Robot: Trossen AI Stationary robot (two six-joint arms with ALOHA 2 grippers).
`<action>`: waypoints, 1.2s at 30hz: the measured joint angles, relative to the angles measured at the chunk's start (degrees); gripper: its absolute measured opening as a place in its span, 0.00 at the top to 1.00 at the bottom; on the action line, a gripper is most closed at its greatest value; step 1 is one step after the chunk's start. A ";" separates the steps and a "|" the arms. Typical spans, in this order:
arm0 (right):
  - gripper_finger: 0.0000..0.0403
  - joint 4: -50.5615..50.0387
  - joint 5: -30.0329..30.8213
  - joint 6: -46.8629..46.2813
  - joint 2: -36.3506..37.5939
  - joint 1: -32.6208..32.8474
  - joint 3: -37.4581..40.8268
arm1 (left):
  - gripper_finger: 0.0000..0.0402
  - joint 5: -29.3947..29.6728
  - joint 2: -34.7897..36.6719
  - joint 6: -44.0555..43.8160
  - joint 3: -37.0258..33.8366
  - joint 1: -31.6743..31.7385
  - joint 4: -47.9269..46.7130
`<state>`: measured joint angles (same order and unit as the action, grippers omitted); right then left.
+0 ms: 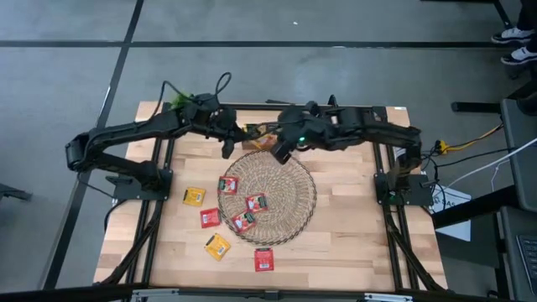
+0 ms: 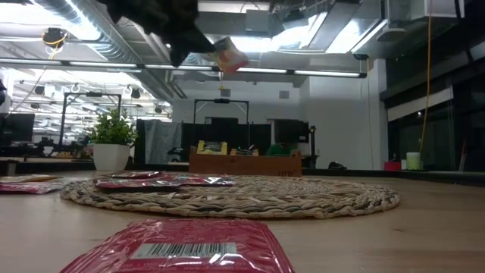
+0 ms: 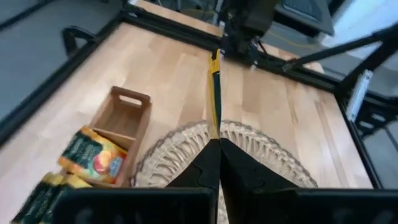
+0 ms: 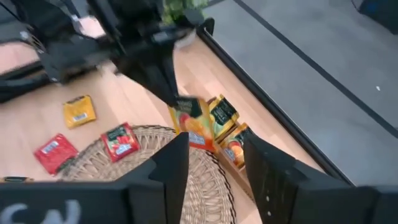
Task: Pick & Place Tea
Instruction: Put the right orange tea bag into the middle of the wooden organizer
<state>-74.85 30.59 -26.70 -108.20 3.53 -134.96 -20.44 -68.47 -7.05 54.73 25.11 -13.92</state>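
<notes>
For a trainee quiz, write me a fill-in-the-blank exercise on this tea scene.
1. The left gripper is shut on a ____-coloured tea sachet, held edge-on in its own wrist view.
2. The round mat is made of ____.
3. The wooden box holds tea sachets and stands ____ the mat, not on it.
4. The right gripper has its fingers ____.

Missing words: orange; wicker; beside; open

You are working in an open lab or workshop hall: bare ducts [image 2: 83, 23] and strip lights [image 2: 326, 73] overhead, grey floor [image 1: 67, 75] taped off, monitors [image 2: 292, 130] at twelve o'clock beyond your wooden table [image 1: 352, 226].
</notes>
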 joint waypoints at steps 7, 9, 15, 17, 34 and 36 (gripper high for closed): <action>0.61 -0.69 -0.27 0.00 4.14 0.00 -0.07 | 1.00 -5.03 -8.38 4.84 6.19 1.50 -0.87; 0.61 -0.81 -0.27 -0.02 4.37 0.00 -0.07 | 1.00 -5.07 -10.82 7.16 8.90 1.87 -3.91; 0.61 -1.61 -0.31 0.15 4.65 0.02 -0.04 | 1.00 -5.02 -17.99 15.10 17.90 3.43 -12.00; 0.61 -1.91 -0.35 0.12 4.65 0.02 -0.04 | 1.00 -5.01 -20.33 18.00 20.91 4.14 -14.29; 0.61 -4.81 -0.77 0.00 4.65 0.02 -0.04 | 1.00 -4.57 -38.04 34.42 36.95 10.95 -27.03; 0.61 -4.81 -0.75 -0.05 4.65 0.03 -0.04 | 1.00 -4.48 -39.16 34.52 37.17 11.37 -27.01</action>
<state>-79.66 29.85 -26.75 -103.55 3.56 -135.00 -24.92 -107.62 27.47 91.90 36.48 -40.93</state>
